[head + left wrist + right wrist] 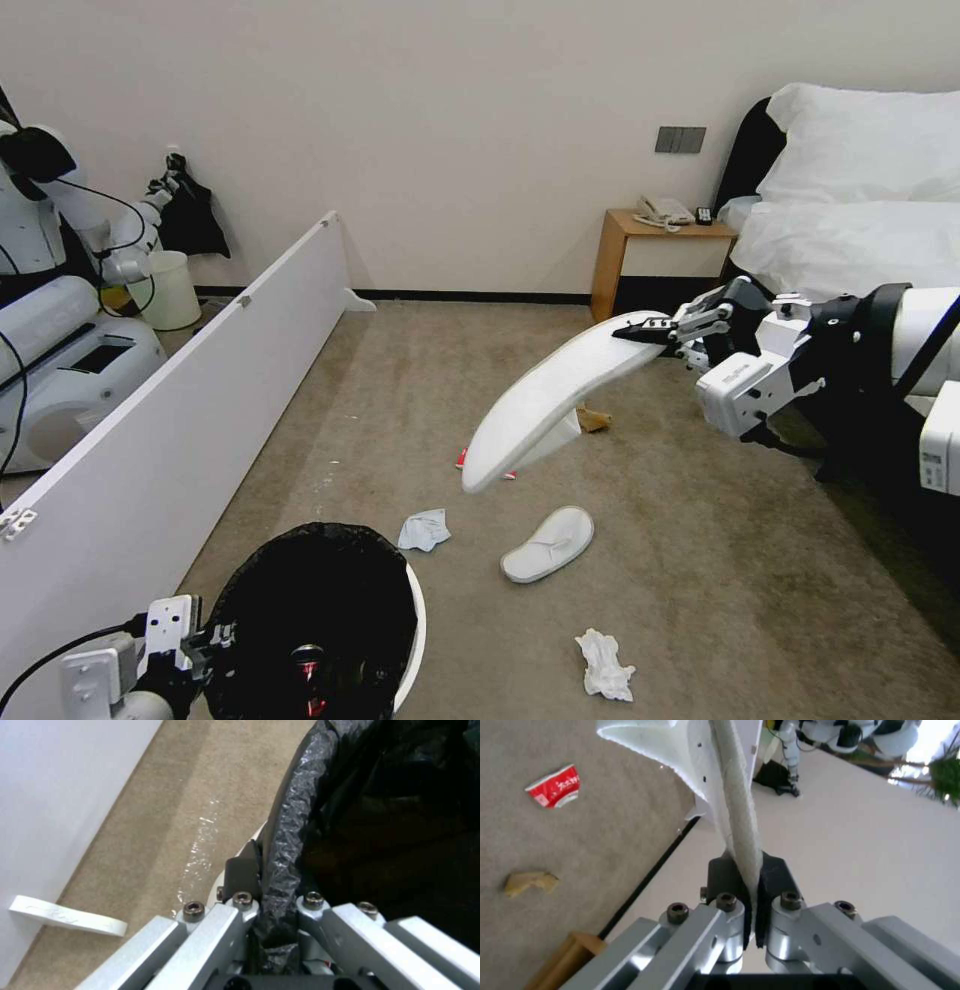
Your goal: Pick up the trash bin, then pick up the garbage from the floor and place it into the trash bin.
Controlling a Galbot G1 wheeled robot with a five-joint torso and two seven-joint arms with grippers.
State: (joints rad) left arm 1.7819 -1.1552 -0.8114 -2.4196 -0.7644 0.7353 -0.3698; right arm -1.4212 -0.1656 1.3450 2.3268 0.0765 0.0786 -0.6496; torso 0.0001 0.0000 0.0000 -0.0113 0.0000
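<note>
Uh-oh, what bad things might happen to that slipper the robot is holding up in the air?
The right gripper pinches only the end of the white slipper, which hangs out long, so it might slip free and drop back on the carpet. The trash bin, held at its rim by the left gripper, sits off to the side, not under the slipper, so a drop here would likely miss.

Beige carpet floor (700, 560) has one white slipper (547, 543) lying flat mid-room. Around that slipper: a tissue (424, 529) just left, another tissue (605, 665) nearer the robot, red packet (463, 460) and brown paper (592, 420) farther back.
</note>
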